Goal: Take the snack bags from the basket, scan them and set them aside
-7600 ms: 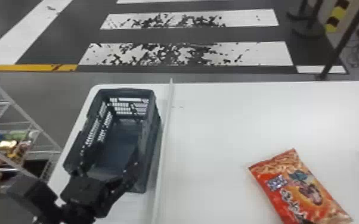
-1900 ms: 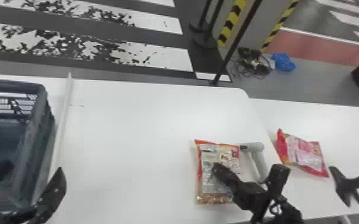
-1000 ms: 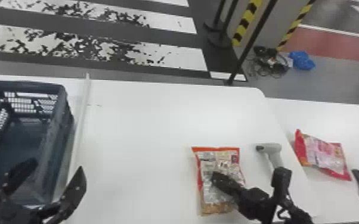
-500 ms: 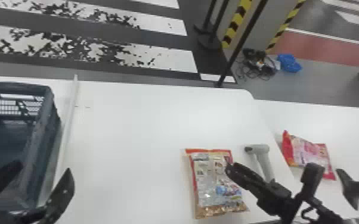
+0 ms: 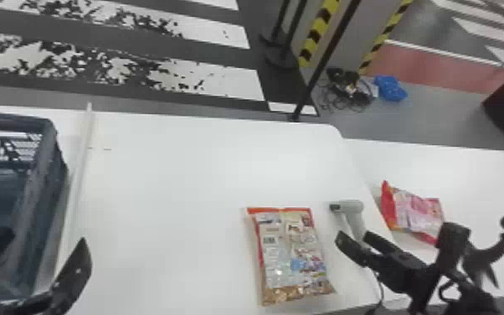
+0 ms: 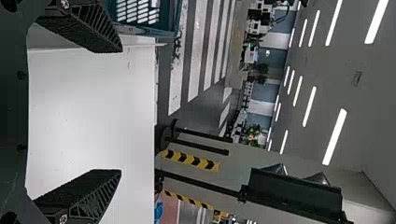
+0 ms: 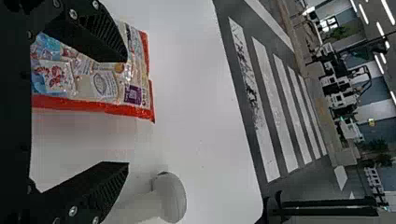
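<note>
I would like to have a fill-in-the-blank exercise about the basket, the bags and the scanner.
1. The basket stands toward the robot's ____ side.
2. The scanner lies between ____ snack bags.
3. The colour of the tabletop is ____.
4. Between its fingers, the left gripper holds ____.

Missing words: left; two; white; nothing

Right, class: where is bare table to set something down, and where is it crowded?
Free: between the white strip and the orange-edged bag, and beyond that bag. Crowded: around the scanner, between that bag and the pink bag, near the right gripper.
</note>
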Controlling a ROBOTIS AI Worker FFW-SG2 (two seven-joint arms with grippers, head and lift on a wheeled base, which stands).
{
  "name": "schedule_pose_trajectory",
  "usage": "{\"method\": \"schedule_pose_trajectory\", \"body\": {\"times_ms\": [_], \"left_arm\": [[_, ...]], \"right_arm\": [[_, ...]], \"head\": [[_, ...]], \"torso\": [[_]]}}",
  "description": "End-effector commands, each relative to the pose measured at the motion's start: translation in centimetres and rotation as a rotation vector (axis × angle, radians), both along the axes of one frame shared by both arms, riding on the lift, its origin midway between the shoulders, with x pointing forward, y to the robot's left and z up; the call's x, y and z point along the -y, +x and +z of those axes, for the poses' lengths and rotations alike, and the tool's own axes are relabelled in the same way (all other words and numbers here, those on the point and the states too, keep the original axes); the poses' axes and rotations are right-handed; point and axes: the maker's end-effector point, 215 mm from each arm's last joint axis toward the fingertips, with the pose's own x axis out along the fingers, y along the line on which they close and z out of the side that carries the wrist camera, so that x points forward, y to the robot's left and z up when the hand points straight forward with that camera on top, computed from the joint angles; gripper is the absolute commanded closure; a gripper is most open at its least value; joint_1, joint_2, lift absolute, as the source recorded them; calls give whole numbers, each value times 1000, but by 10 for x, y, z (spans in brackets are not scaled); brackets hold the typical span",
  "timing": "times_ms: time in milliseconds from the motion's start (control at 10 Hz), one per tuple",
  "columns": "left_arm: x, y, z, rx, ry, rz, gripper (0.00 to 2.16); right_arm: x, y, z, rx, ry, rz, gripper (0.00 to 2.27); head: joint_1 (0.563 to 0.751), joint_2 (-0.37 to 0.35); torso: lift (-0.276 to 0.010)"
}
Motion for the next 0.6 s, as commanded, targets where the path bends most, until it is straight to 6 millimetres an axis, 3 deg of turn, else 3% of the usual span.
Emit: {"method": "schedule_pose_trajectory", "body": {"times_ms": [0,500], "left_arm": [[1,0,-1,-3,2,-3,70],[1,6,-1,-3,3,2,70]], "right_arm": [[14,8,-16,-25,-35,-11,63],[71,46,-42,-18,-188,-18,66]], "head": [[695,-350],[695,-350]], "torso": [[-75],[-75]]}}
